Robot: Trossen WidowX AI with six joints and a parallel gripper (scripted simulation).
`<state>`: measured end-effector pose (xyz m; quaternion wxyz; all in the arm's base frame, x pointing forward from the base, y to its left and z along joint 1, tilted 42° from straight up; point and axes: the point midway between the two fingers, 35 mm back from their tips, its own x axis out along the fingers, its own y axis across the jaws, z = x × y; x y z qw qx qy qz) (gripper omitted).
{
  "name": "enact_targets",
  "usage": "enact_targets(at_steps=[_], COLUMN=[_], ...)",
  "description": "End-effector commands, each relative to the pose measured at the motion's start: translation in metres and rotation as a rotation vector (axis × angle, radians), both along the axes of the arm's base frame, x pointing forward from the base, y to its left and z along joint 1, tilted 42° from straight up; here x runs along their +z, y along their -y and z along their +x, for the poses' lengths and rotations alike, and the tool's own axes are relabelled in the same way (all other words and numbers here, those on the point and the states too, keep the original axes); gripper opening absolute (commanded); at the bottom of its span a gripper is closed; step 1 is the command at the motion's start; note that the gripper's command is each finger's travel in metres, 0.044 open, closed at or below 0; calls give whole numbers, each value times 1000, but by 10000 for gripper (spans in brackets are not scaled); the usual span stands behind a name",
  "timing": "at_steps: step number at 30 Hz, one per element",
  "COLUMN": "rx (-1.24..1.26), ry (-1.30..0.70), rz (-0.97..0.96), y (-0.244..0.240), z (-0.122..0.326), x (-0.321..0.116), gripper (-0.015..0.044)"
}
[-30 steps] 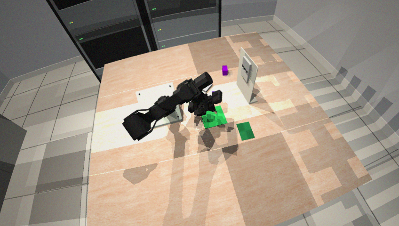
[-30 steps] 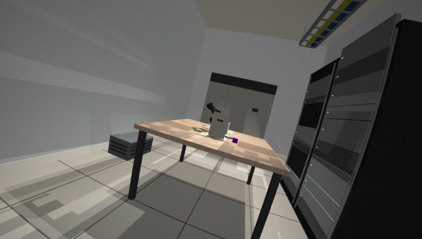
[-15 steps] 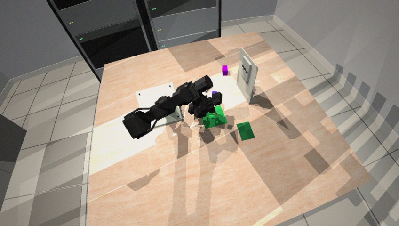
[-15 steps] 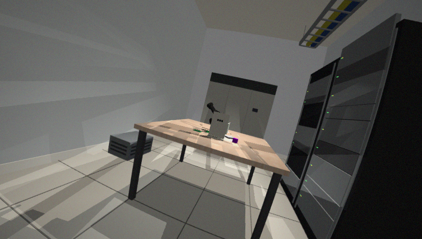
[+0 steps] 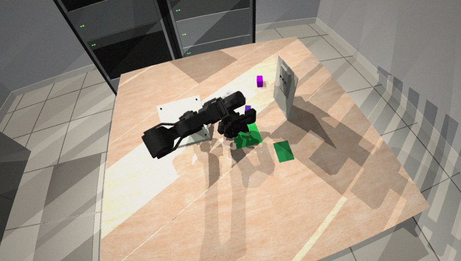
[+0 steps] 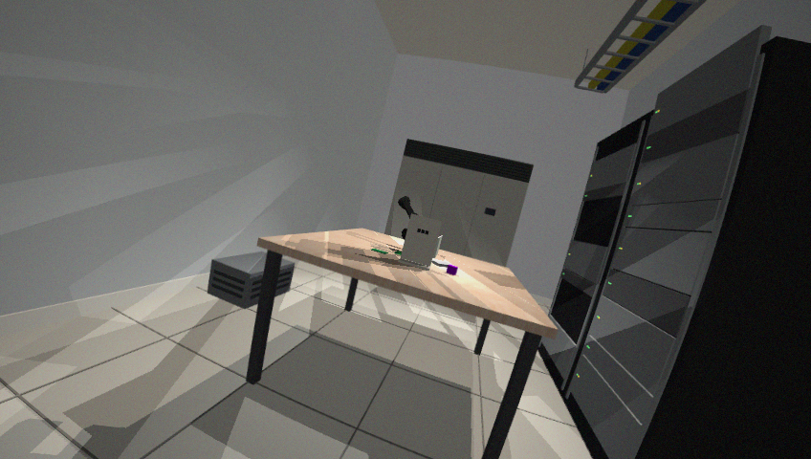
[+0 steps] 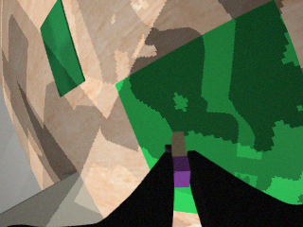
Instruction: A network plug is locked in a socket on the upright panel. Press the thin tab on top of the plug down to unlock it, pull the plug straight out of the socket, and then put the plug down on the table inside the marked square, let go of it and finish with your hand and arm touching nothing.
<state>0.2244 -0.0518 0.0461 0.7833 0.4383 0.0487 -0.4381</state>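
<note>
Purple is what I look for first, and I find it pinched between my gripper's (image 7: 181, 170) two black fingers in the wrist view: the plug (image 7: 182, 173), a thin strip with a brownish tip and a violet body, its long axis running straight out along the fingers. My jaws stand nearly shut on it, so I judge the grip firm and the plug already free of the panel (image 5: 284, 84). That pale grey slab stands upright to the far right of my arm in the top view, well apart from the gripper, its small dark sockets facing my way. What the next move turns on is what lies beneath the plug: the bright green marked square (image 7: 222, 95) spreads just beyond and below the fingertips, flat and matte on the table (image 5: 291, 200), broken up by dark shadow patches. From above, my gripper (image 5: 237, 124) hangs over the far-left part of that square, so I judge a short descent should land the plug inside it. A second, darker green patch (image 5: 283, 151) lies to the right, apart from the first; I take the larger, brighter one under the tool as the target. A small purple cube (image 5: 259, 80) sits on the wood-grain top near the panel, untouched. How high the plug hangs above the table I cannot tell.
</note>
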Motion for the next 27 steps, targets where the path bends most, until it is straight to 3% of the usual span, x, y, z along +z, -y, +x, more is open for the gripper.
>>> enact_targets(at_steps=[1,21,27], rx=[5,1,1], ry=[-7,-1,-1], rz=[-4,-4,-4], y=[3,6,6], z=[-1,0,0], x=[-4,-3,-3], gripper=[0,0,156])
